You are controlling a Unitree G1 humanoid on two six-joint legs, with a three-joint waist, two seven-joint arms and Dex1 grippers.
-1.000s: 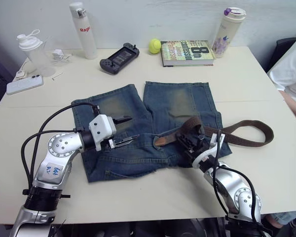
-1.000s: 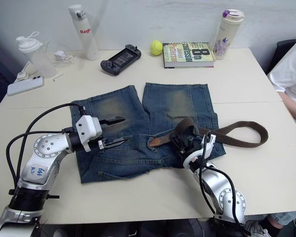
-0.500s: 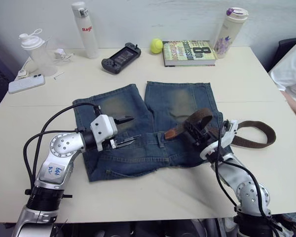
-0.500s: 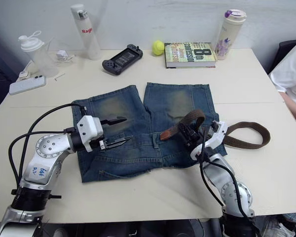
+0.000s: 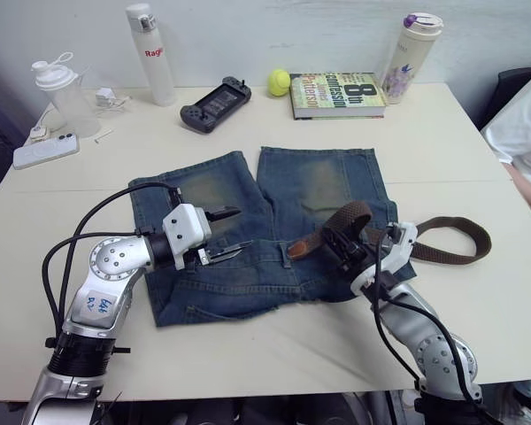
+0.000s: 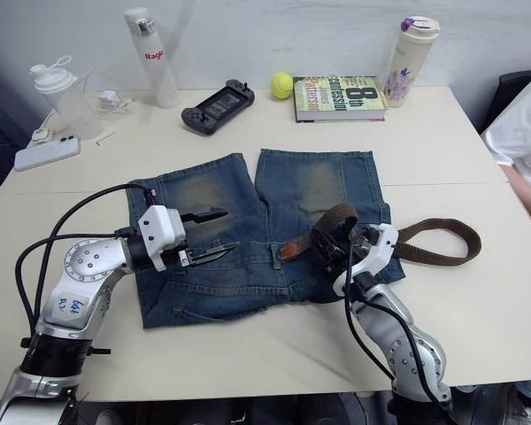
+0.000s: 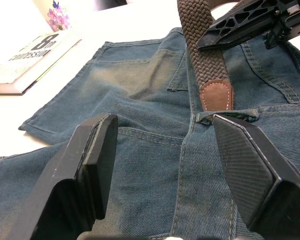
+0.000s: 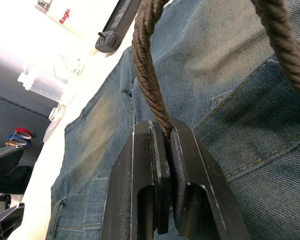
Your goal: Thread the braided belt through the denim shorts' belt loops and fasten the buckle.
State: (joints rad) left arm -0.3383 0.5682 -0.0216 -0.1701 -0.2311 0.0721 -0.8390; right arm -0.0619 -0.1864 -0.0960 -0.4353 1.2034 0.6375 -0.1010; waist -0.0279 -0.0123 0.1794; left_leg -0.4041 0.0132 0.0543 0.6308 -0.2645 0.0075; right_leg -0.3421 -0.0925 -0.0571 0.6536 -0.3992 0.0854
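The beige table carries everything. The denim shorts lie flat in its middle, with the waistband toward the robot and the two legs pointing to the far side.

The braided belt lies partly on the shorts and partly on the table at the robot's right, where it makes a long flat loop. From there it rises in an arch over the right half of the shorts. Its tan leather tip points down at the waistband, just beside a belt loop in the middle; whether the tip touches the loop I cannot tell.

The right gripper stands over the right half of the shorts, and its two black fingers are pressed together on the belt, pinching the strap a little behind the tip. The left gripper hovers over the left half of the shorts with its fingers spread wide and nothing between them.

At the far edge stand a white bottle, a black game controller, a yellow-green ball, a book, and a flowered tumbler. At the far left are a clear shaker bottle and a white phone.
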